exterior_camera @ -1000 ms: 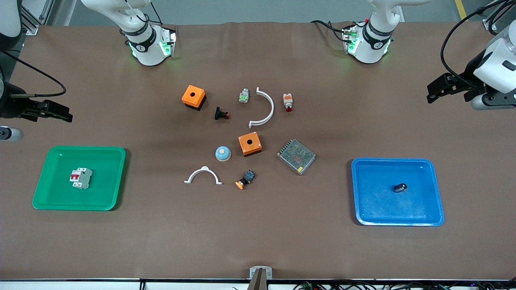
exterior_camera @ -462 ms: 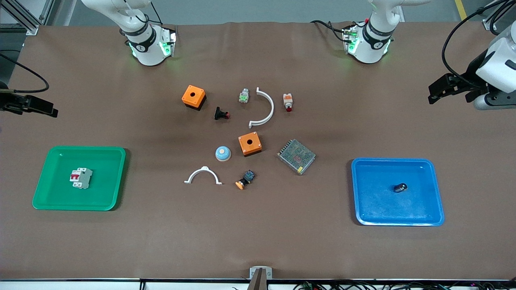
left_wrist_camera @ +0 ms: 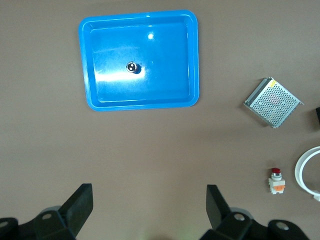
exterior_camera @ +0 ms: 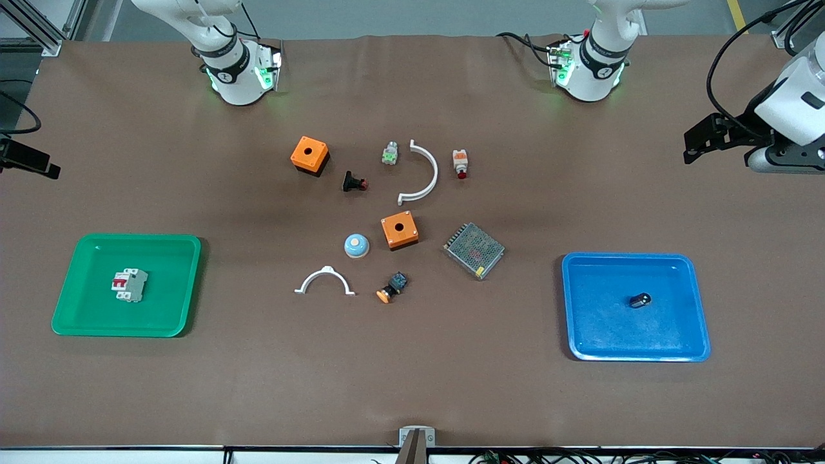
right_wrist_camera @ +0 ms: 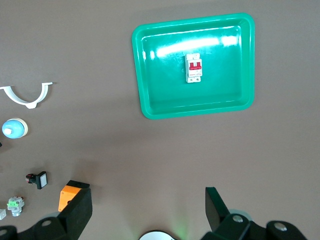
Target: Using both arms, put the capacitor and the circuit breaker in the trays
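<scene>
The capacitor (exterior_camera: 640, 299), a tiny black cylinder with a silvery end, lies in the blue tray (exterior_camera: 699, 303); it also shows in the left wrist view (left_wrist_camera: 132, 67). The circuit breaker (exterior_camera: 129, 284), white-grey with a red lever, lies in the green tray (exterior_camera: 67, 290) and shows in the right wrist view (right_wrist_camera: 193, 68). My left gripper (exterior_camera: 691, 147) is open and empty, high over bare table at the left arm's end. My right gripper (exterior_camera: 38, 166) is open and empty, high over the right arm's end of the table, mostly out of the front view.
In the middle of the table lie two orange boxes (exterior_camera: 309, 154) (exterior_camera: 399, 231), a metal mesh power supply (exterior_camera: 474, 249), two white curved pieces (exterior_camera: 422, 172) (exterior_camera: 324, 281), a blue dome (exterior_camera: 356, 245), and several small push-buttons.
My right gripper has drawn away from the green tray toward the table's end and is now almost out of the front view. My left gripper has shifted only slightly.
</scene>
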Motion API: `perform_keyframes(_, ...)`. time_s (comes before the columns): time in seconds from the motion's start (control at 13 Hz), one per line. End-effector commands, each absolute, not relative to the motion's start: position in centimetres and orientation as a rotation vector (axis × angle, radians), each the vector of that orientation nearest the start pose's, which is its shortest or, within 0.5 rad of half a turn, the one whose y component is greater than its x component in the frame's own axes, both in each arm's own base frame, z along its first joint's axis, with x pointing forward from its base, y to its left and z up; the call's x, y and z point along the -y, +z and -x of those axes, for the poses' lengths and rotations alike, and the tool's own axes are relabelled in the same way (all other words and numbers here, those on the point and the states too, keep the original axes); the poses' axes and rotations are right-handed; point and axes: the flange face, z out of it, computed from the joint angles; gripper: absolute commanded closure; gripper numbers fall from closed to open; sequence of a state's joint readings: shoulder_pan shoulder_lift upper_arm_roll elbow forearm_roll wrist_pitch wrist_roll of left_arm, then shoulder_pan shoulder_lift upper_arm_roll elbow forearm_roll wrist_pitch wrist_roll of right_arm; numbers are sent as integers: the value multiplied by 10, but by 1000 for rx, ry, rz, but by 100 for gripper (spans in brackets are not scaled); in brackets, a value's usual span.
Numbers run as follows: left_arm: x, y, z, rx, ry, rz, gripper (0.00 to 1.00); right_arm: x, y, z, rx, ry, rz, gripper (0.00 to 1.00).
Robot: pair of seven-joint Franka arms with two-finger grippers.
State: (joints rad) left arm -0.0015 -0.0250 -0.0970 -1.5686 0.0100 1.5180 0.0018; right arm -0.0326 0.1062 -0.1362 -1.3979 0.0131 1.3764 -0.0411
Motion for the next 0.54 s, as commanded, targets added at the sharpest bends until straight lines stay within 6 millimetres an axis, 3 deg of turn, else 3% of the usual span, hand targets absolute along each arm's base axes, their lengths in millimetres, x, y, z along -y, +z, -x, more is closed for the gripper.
perform_keyframes(0.0, 46, 642, -537, -211, 26, 3113, 0, 76, 644, -546, -156, 174, 3102, 0)
perform_keyframes(0.46, 42, 641, -534, -188, 70, 3064, 0, 47, 639, -503, -95, 133, 3094, 0)
